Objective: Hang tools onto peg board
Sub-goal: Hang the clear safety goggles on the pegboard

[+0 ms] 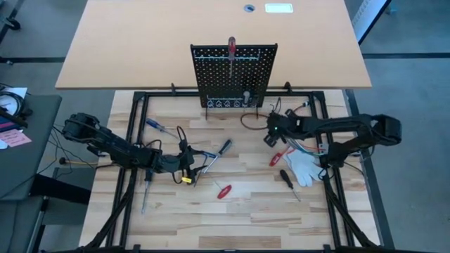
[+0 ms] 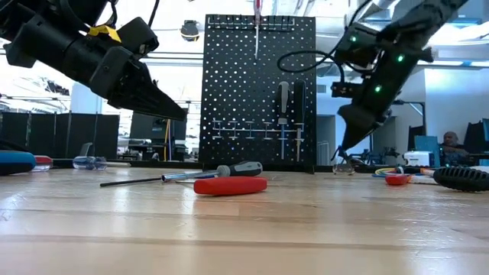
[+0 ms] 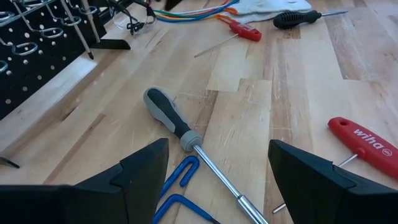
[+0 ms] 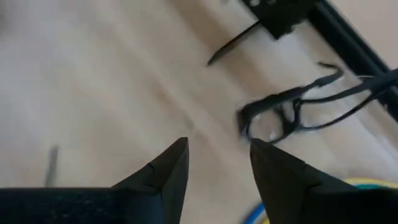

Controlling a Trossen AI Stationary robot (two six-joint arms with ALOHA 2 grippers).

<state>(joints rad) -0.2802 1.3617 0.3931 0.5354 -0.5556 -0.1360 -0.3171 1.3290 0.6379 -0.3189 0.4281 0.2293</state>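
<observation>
Peg board upright at far edge of table; one red-handled screwdriver hung at top, two dark-handled tools lower right. Loose on table: grey-handled screwdriver, short red-handled driver, black-handled driver, second red-handled driver beside white glove.

Left hand low over grey-handled screwdriver, fingers spread wide, holding nothing. Right hand just in front of board's right foot, fingers moderately apart, empty.

Step in hand, judged: between hangs, next pick pending. Next move calls for lowering left hand astride grey handle, closing, lifting towards free hook.
</observation>
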